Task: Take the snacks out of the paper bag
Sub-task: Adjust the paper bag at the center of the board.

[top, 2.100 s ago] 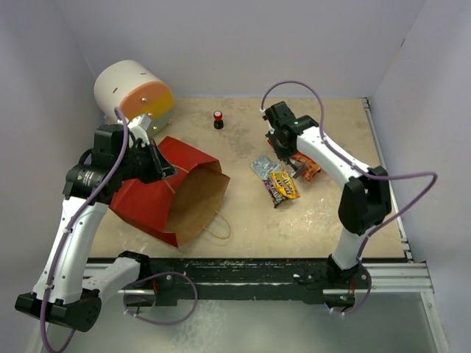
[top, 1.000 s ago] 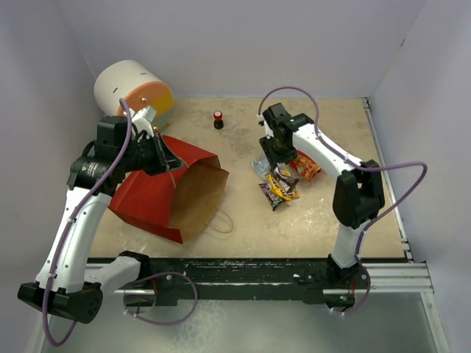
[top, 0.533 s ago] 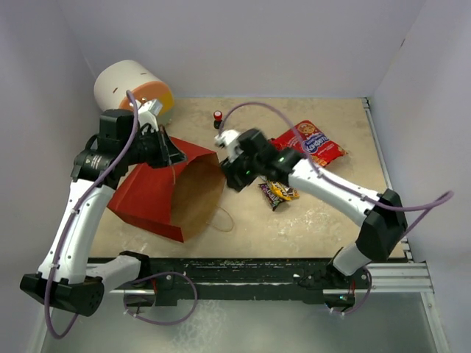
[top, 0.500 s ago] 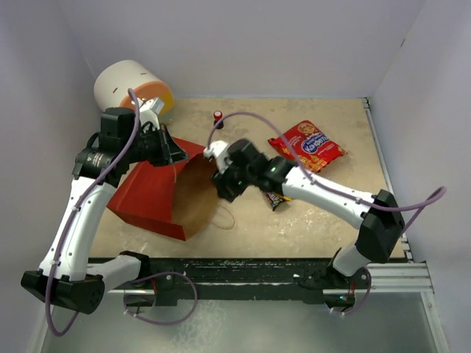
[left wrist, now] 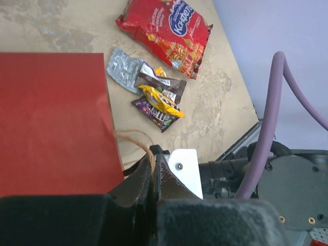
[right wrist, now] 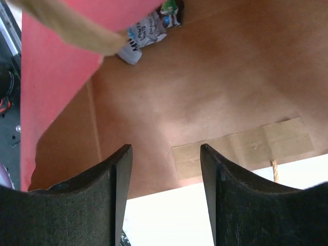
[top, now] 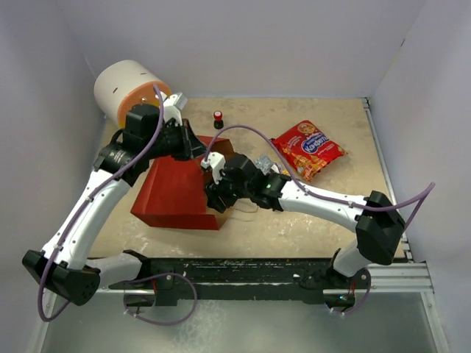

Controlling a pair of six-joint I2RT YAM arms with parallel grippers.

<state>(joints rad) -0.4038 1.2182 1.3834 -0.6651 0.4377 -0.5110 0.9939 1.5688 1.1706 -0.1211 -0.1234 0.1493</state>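
L gripper [left wrist: 152, 165]: clenched on twine handle [left wrist: 134, 137] of bag [left wrist: 51, 118]; twine is seen running in betw. the fingertips. Bag's red outer face is spread left of the grip in L wrist view.

R gripper [right wrist: 165, 148]: released, fingers apart, nothing betw. them. It is held at the bag mouth, on bag's right side in top view. R wrist view is filled by brown inner wall w/ a paper patch and a bit of twine. A blurred twine loop is seen across upper left of that view. Two small packets [right wrist: 141, 38] are seen at its top, where red and brown paper meet; in or out of bag cannot be told.

Bag is located left-centre on table [top: 331, 213], red side up, betw. the arms.

Right of bag, on table: candy cluster, pieces touching or overlapping: silver packet [left wrist: 123, 69], yellow packet [left wrist: 159, 100], purple packet [left wrist: 156, 115]. In top view it is mostly hidden by R arm. Chip bag [left wrist: 166, 33] is laid flat just beyond cluster, far right.

White cylinder [top: 129, 88]: far left, just beyond L gripper. Knob [top: 218, 118]: far centre, apart from the rest.
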